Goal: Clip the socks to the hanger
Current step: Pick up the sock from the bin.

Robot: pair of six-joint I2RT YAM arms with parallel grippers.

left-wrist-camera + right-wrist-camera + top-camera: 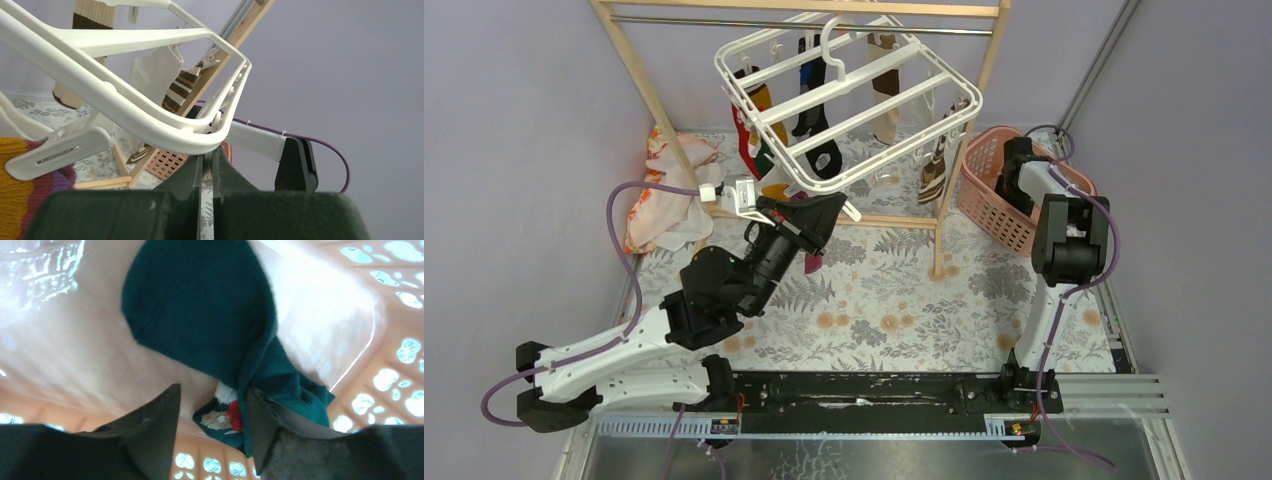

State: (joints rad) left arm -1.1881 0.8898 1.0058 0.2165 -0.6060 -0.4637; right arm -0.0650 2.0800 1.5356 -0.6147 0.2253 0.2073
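The white hanger [844, 100] hangs tilted from the rack's rod, with several socks clipped under it: a black-and-blue one [809, 105], a red-and-green one [749, 135] and a brown-striped one [934, 170]. My left gripper [827, 212] is shut, its tips [210, 156] pressed against the underside of the hanger's near corner [185, 142]. An orange-and-purple sock [20, 190] hangs from a clip [55, 152] beside it. My right gripper [212, 389] is open inside the pink basket [984, 195], over a teal sock [200, 315]; the right finger [262, 410] touches its fold.
A wooden rack [969, 130] with a metal rod carries the hanger. An orange-and-white patterned cloth [659, 200] lies at the back left. The table has a leaf-print cover [894, 290]. The basket's lattice wall [395, 385] closely surrounds my right gripper.
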